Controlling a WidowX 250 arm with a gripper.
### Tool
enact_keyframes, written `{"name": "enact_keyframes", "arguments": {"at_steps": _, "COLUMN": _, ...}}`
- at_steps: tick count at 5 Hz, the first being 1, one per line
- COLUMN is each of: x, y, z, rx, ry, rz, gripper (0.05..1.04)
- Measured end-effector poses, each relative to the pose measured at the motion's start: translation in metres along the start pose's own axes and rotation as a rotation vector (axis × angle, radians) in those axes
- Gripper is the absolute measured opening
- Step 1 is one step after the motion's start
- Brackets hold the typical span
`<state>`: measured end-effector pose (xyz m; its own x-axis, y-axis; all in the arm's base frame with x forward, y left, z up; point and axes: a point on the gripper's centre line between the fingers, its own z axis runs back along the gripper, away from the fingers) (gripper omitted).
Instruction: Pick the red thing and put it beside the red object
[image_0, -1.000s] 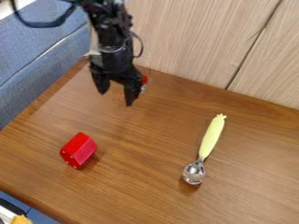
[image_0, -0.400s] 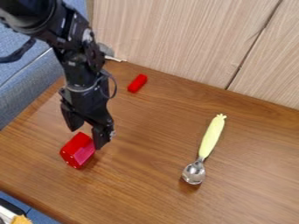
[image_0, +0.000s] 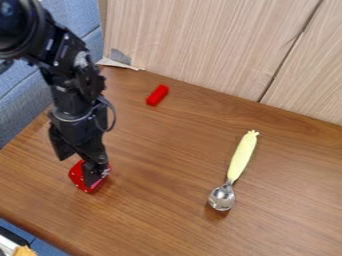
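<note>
- On the wooden table (image_0: 167, 150), toward its left edge, the black gripper (image_0: 77, 171) hangs at the red block, fingers spread; grasping seems the step in hand
- Red block (image_0: 75, 175), partly hidden: next, straddle, close, lift
- Small red bar (image_0: 157, 95), by the panelling: likely destination

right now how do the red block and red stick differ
The red block is chunky, the red stick slimmer. The block has pale dots, the stick looks plain. The tool is at the block, while the stick lies near the panel. Both rest on the table.
</note>
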<state>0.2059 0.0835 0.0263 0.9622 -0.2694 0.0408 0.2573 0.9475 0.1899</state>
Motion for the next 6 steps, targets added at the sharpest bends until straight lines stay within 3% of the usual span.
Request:
{"name": "enact_keyframes", "arguments": {"at_steps": 1, "x": -0.002, "y": 0.004, "z": -0.013, "rx": 0.022, "ry": 0.039, "rz": 0.021, "gripper": 0.999}}
{"name": "enact_keyframes", "arguments": {"at_steps": 3, "x": 0.014, "y": 0.006, "z": -0.04, "rx": -0.023, "ry": 0.071, "rz": 0.013, "gripper": 0.976}}
{"name": "enact_keyframes", "arguments": {"at_steps": 4, "x": 0.016, "y": 0.007, "z": -0.041, "rx": -0.01, "ry": 0.069, "rz": 0.002, "gripper": 0.854}}
{"name": "enact_keyframes", "arguments": {"at_steps": 6, "x": 0.022, "y": -0.001, "z": -0.038, "rx": -0.066, "ry": 0.04, "rz": 0.033, "gripper": 0.854}}
